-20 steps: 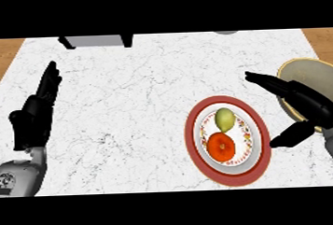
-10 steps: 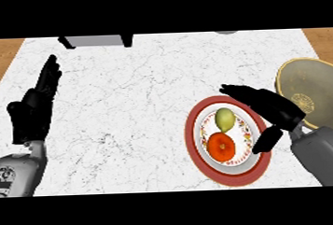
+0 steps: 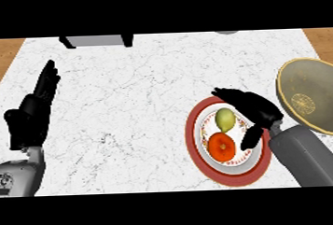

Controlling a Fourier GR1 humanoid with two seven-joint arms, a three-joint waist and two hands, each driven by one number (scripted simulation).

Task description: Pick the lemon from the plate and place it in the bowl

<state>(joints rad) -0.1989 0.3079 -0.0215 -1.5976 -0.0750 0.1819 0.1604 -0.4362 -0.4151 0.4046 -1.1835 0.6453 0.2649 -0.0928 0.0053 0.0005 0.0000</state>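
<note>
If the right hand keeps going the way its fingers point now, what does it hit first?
Probably the yellow-green lemon on the red-rimmed plate. The black right hand is open, above the plate's right side, fingers pointing left with the lemon between them and the thumb. Its height above the fruit is unclear from this view.

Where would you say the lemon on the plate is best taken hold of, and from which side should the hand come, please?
Probably across its narrow middle. The lemon lies lengthwise on the plate, with the tomato close at its near end, so the long sides are freer. The right hand is already open at its right, fingers arched past its far end, thumb beside the tomato; coming down from the right and above suits best.
</note>
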